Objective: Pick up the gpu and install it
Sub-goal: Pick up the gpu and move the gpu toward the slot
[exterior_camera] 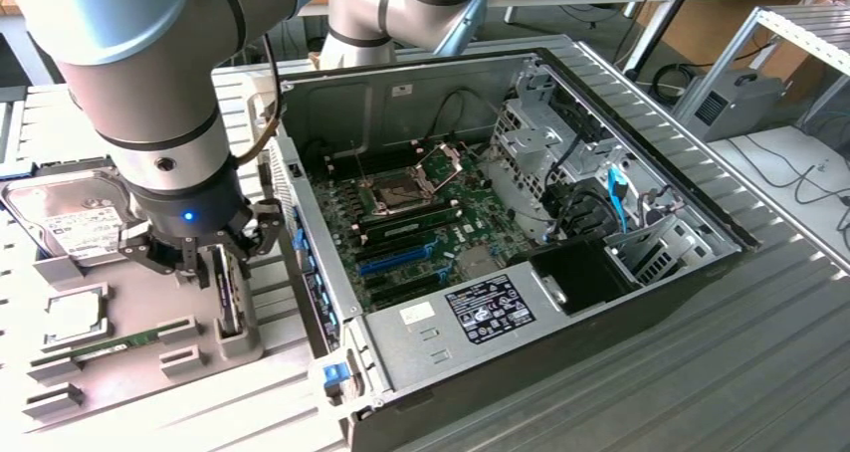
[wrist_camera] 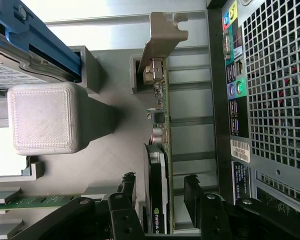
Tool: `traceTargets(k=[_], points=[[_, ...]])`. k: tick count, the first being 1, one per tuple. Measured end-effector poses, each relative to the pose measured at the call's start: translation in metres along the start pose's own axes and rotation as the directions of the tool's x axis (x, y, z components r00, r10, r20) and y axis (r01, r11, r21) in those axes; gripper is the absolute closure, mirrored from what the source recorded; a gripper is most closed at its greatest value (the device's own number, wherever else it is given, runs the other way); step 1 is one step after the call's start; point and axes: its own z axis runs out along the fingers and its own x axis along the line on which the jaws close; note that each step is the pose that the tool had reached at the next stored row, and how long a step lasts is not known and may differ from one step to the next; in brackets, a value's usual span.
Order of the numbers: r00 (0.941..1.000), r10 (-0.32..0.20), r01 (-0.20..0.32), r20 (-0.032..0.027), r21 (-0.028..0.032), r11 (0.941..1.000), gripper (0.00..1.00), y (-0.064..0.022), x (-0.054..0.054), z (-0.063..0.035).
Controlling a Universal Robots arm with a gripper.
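Gpu point(wrist_camera: 157, 165) stands on edge, long axis parallel to the case point(wrist_camera: 275, 100), released pincer point(wrist_camera: 159, 186) straddling it.

The only wording that can be made out is the NVIDIA brand mark, in pale letters on the black cooler face of the gpu point(wrist_camera: 157, 165), right between the two sides of the gripper point(wrist_camera: 159, 180). Near the gripper, a white barcode sticker point(wrist_camera: 240, 150) sits on the back of the computer case point(wrist_camera: 275, 75); its print is too small to read. The white label on the hard drive point(exterior_camera: 74, 228) just beside the gripper, and the black label on the power supply point(exterior_camera: 489, 310) well apart from it, carry print that cannot be read.
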Motion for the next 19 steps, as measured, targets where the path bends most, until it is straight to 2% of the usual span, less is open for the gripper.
traceTargets(k=[1,2,3,19], points=[[1.0000,0.000,0.000,0.0000,0.0000,1.0000,0.54,0.0000,0.0000,0.0000],[1.0000,0.000,0.000,0.0000,0.0000,1.0000,0.54,0.0000,0.0000,0.0000],[1.0000,0.000,0.000,0.0001,-0.0001,1.0000,0.61,0.0000,0.0000,0.0000],[1.0000,0.000,0.000,0.0001,0.0000,1.0000,0.61,0.0000,0.0000,0.0000]])
